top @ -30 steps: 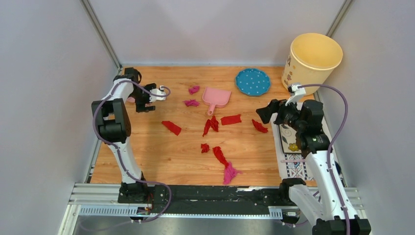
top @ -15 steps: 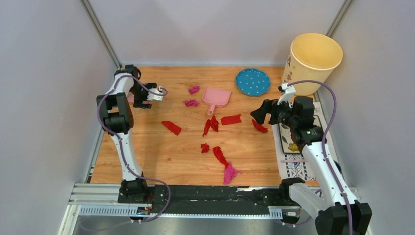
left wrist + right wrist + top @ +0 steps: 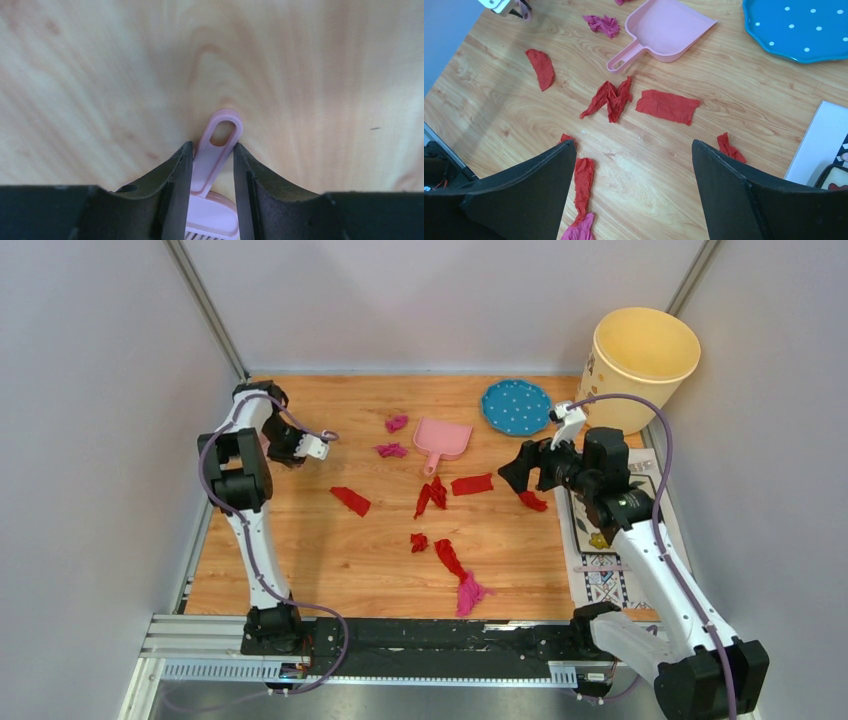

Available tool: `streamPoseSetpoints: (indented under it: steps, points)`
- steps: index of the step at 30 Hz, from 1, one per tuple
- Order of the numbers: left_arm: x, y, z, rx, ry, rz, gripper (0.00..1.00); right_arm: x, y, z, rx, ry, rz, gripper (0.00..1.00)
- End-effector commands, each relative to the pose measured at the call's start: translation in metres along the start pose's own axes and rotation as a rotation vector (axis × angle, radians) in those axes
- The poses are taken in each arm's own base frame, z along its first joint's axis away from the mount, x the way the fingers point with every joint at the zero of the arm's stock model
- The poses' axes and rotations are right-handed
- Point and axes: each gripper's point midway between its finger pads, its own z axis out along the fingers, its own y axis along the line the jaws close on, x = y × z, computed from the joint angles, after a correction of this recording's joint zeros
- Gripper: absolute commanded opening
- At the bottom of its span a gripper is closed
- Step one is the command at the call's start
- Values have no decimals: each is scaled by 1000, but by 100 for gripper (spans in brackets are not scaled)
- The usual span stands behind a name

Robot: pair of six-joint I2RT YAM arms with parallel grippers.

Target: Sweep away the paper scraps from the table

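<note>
We find the left fingers [image 3: 186, 160] clenched on the handle of the pale pink plastic hand brush [image 3: 210, 165], low over the orange-brown wood-grain tabletop [image 3: 330, 560] at its far left. The right fingers [image 3: 566, 155] are spread wide, grasping nothing, above the tabletop's right side. The red and magenta wrinkled paper scraps [image 3: 471, 484] lie scattered across the middle of the tabletop. Two magenta scraps sit just left of the pale pink plastic dustpan [image 3: 446, 438], and one red scrap lies below the right fingers.
</note>
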Motion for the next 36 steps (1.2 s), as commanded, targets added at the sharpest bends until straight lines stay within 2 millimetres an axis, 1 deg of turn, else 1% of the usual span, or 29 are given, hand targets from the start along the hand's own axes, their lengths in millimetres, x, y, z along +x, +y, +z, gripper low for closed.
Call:
streamPoseSetpoints:
  steps: [1,2,5,6,7,8,9,10,11,12,14,15,16,17,18,19,21,23,24,25,26,27,29,30,32,33,34,35,36]
  points:
    - [-46,-96,19,282,-158,-67,42,-24,4,-3,13,-60,-57,89]
    - [-53,-99,20,273,-163,-79,40,-24,5,-2,7,-63,-60,89]
    - [-83,-107,31,202,-178,-172,36,-24,8,1,-5,-65,-65,89]
    - [-101,-107,35,191,-196,-228,35,-25,11,2,-14,-67,-67,89]
    - [-112,-111,37,159,-201,-242,36,-24,12,4,-17,-67,-69,89]
    - [-130,-109,39,141,-248,-253,35,-25,13,5,-21,-69,-70,89]
    - [-141,-110,33,117,-270,-286,35,-26,16,6,-28,-74,-73,89]
    - [-149,-115,35,121,-299,-306,36,-25,17,6,-33,-74,-74,89]
    - [-166,-112,35,118,-345,-310,37,-24,19,7,-38,-71,-76,89]
    - [-173,-112,32,115,-357,-369,43,-24,21,6,-43,-71,-79,89]
    - [-178,-108,31,101,-361,-408,50,-23,22,6,-44,-71,-86,89]
    - [-179,-108,28,97,-354,-447,57,-23,24,3,-46,-71,-91,89]
    - [-178,-107,26,89,-347,-463,75,-21,23,2,-42,-72,-94,89]
    - [-176,-107,24,86,-328,-476,83,-20,24,1,-42,-72,-95,89]
    - [-175,-107,20,74,-318,-491,87,-21,24,0,-41,-76,-96,89]
    - [-175,-107,17,68,-310,-488,87,-22,26,-4,-43,-90,-102,89]
    - [-171,-104,8,19,-281,-458,88,-18,27,-5,-43,-90,-101,89]
    - [-161,-97,13,-50,-235,-454,88,-17,26,-6,-42,-93,-100,89]
    - [-155,-95,19,-86,-207,-444,88,-17,27,-7,-43,-94,-100,89]
    - [-152,-98,24,-86,-175,-437,88,-18,28,-8,-45,-97,-101,89]
    - [-144,-102,29,-86,-125,-426,88,-17,29,-8,-48,-93,-97,89]
    - [-141,-113,36,-64,-112,-422,88,-18,30,-9,-51,-94,-97,89]
    - [-139,-123,44,-48,-98,-395,88,-19,31,-13,-51,-104,-104,89]
    - [-137,-126,52,-68,-92,-380,88,-19,31,-14,-49,-109,-103,90]
    - [-132,-122,58,-117,-70,-353,88,-21,32,-17,-49,-126,-110,90]
    - [-129,-118,62,-149,-64,-342,86,-22,33,-17,-50,-131,-107,90]
    - [-130,-118,64,-143,-64,-333,82,-23,33,-18,-50,-133,-106,90]
    - [-130,-119,65,-131,-68,-327,72,-23,35,-19,-55,-131,-103,90]
    - [-132,-125,67,-87,-73,-337,47,-23,35,-20,-56,-128,-99,90]
